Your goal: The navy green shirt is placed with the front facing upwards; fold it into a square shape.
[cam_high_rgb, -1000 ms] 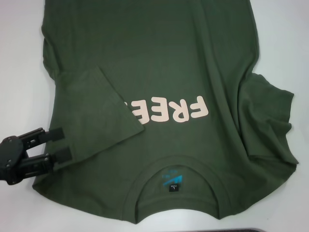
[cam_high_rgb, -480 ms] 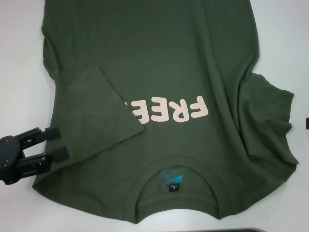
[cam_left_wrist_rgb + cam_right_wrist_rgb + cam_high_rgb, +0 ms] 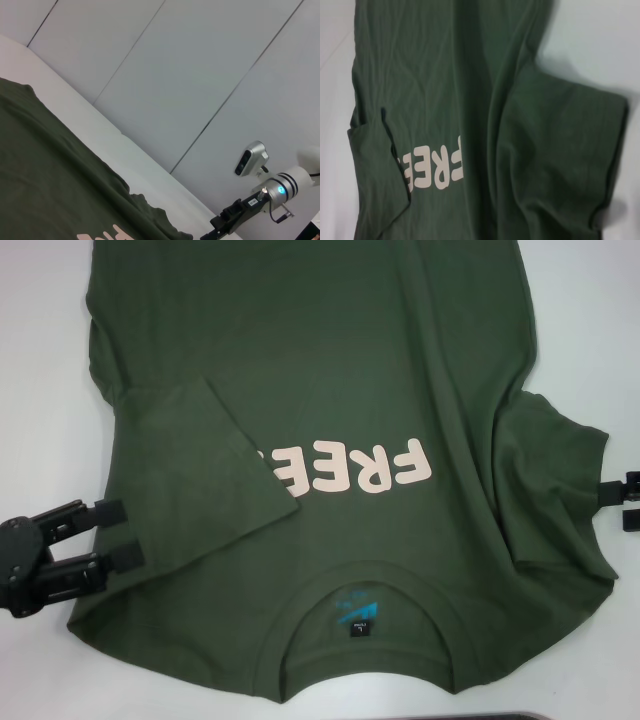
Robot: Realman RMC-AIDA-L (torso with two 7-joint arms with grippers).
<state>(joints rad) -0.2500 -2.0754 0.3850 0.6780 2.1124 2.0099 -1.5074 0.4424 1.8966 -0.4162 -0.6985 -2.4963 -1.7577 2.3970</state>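
In the head view, the navy green shirt [image 3: 350, 440] lay front up on the white table [image 3: 40, 360], collar nearest me, with the "FREE!" lettering [image 3: 350, 468] partly covered by my left-side sleeve [image 3: 200, 475], which lay folded in over the chest. My left gripper [image 3: 118, 535] sat at that folded edge near the shoulder, fingers spread and holding nothing. My right gripper [image 3: 618, 502] showed only at the frame edge beside the right-side sleeve [image 3: 560, 480], which lay spread and rumpled, not folded; I could not tell how its fingers stood. In the left wrist view, the shirt [image 3: 45, 170] ran across the table, and the right gripper [image 3: 227, 225] appeared beyond its far edge. In the right wrist view, the unfolded sleeve [image 3: 570, 150] lay spread nearest the camera. I judged the task at an early stage: one sleeve in, the other sleeve and the lengthwise folds outstanding.
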